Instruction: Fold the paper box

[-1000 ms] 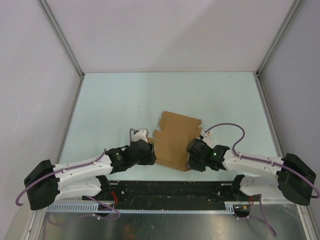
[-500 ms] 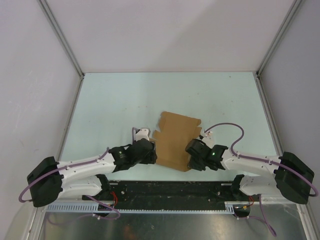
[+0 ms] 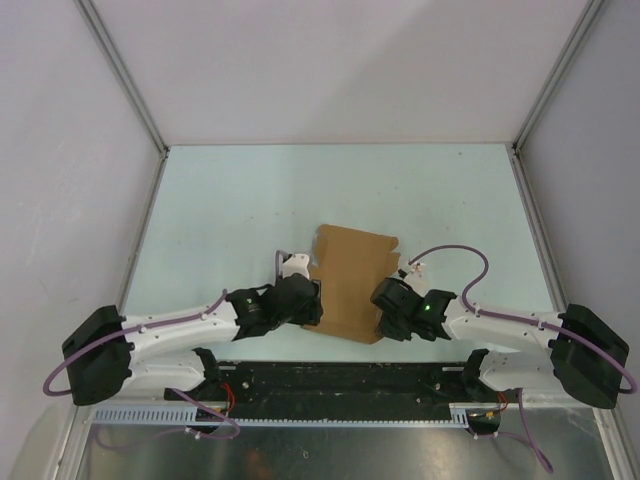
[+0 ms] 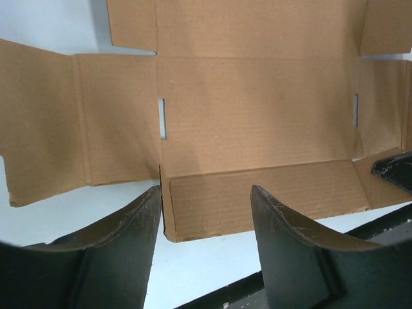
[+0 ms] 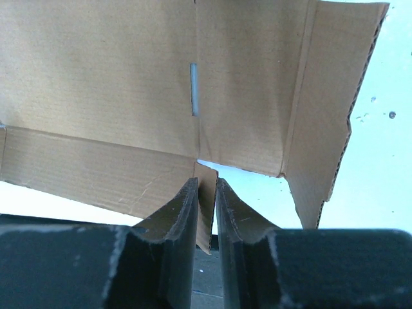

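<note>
Item 1, left side: left gripper (image 4: 206,193). Jaws spread wide, holding nothing. It is low over the table (image 3: 230,200) at the near left edge of the sheet. In the left wrist view the corner of the narrow near flap lies between the two fingers, closer to the left one. Contact cannot be told.

Item 2, centre: paper box (image 3: 350,285). Plain brown corrugated die-cut sheet, unfolded and lying flat on the pale blue-green table between the two grippers, near the front edge. It has side flaps to left and right, and two narrow slots are cut at the fold lines.

Item 3, right side: right gripper (image 5: 206,183). Jaws drawn almost together, pinching a small tab at the sheet's near right corner. The tab stands edge-on between the fingertips. The rest of the sheet extends away from the jaws.
</note>
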`<state>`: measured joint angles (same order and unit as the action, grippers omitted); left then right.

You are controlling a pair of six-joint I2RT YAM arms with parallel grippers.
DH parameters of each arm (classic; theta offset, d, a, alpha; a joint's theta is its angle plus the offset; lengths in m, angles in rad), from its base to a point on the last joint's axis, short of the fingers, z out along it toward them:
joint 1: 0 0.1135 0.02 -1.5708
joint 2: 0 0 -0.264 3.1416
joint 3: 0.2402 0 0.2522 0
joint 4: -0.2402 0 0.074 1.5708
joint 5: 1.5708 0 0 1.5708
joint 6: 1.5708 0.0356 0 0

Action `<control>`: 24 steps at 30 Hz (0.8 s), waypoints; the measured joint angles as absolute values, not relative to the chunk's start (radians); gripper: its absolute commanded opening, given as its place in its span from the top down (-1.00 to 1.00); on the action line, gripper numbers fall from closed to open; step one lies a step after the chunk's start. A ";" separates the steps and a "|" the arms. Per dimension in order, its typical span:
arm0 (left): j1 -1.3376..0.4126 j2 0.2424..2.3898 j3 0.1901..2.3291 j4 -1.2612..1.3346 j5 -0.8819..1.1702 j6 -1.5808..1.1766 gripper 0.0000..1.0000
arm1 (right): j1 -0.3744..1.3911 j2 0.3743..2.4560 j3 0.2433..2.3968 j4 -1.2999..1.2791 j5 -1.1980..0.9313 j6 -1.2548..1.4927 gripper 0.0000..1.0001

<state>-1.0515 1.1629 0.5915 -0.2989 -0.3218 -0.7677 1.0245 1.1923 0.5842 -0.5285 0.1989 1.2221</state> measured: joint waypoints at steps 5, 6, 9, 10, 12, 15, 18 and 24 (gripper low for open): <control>-1.073 1.177 0.593 -0.292 -0.322 -0.768 -0.26 | 1.024 1.192 0.584 -0.529 0.199 1.219 0.58; -1.077 1.181 0.595 -0.289 -0.322 -0.768 -0.26 | 1.024 1.192 0.584 -0.528 0.199 1.219 0.58; -1.089 1.191 0.599 -0.276 -0.321 -0.769 -0.20 | 1.024 1.192 0.584 -0.528 0.199 1.219 0.58; -1.093 1.193 0.599 -0.272 -0.320 -0.769 -0.17 | 1.024 1.192 0.584 -0.528 0.199 1.219 0.58; -1.098 1.193 0.599 -0.271 -0.319 -0.770 -0.02 | 1.024 1.192 0.584 -0.528 0.199 1.219 0.58; -1.101 1.193 0.599 -0.271 -0.319 -0.770 0.10 | 1.024 1.192 0.584 -0.528 0.199 1.219 0.59; -1.102 1.193 0.599 -0.271 -0.319 -0.769 0.17 | 1.024 1.192 0.584 -0.529 0.199 1.219 0.58; -1.106 1.232 0.599 -0.271 -0.315 -0.769 0.26 | 1.024 1.192 0.584 -0.529 0.199 1.219 0.58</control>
